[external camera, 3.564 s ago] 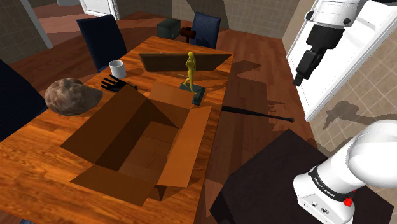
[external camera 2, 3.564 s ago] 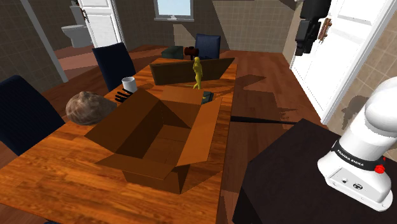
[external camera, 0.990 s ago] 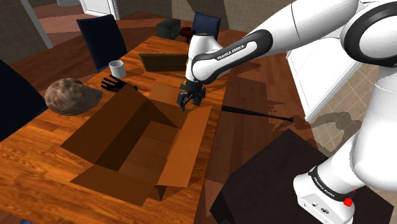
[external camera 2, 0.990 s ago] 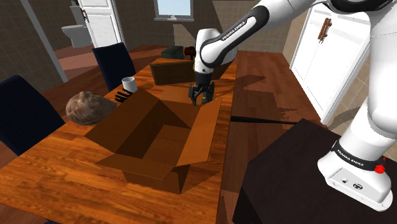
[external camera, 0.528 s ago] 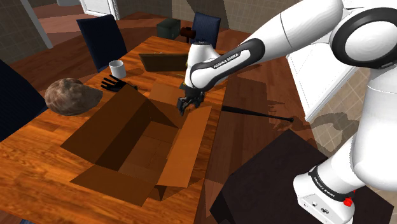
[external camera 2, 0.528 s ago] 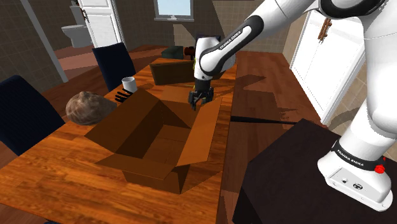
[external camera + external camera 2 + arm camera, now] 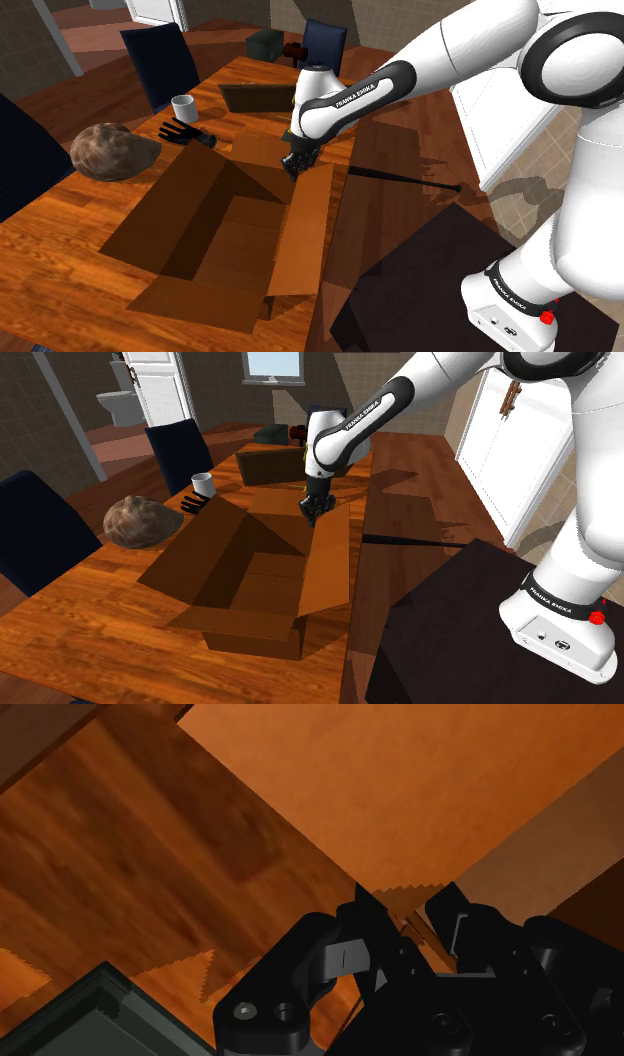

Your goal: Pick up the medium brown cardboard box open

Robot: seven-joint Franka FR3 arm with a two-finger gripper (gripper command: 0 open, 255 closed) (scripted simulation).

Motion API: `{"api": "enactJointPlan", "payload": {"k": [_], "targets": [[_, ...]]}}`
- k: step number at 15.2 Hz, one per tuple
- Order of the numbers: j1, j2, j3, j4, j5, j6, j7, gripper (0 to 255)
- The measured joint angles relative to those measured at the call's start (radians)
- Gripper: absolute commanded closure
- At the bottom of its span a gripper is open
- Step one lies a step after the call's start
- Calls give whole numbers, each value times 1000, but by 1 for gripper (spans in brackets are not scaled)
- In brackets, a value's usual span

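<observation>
Since 0.5 s earlier, the open brown cardboard box (image 7: pixel 235 225) has shifted on the wooden table (image 7: pixel 50 250), its side flap raised. The gripper (image 7: pixel 292 166), at its 1 o'clock corner, pinches the flap edge.

Brown box (image 7: pixel 240 235), open-topped, lies on the table (image 7: pixel 60 235) with flaps spread outward; the long flap on the shoulder view's right is tilted up, its far corner clasped by the gripper (image 7: pixel 291 166)

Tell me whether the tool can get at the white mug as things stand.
Probably not: the tool is shut on a flap of the cardboard box, and the white mug stands across the box from it. Above the box the way looks free.
</observation>
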Motion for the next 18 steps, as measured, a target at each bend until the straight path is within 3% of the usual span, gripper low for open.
{"api": "enactJointPlan", "payload": {"k": [18], "targets": [[-7,-118,11,29,14,-150,9,255]]}}
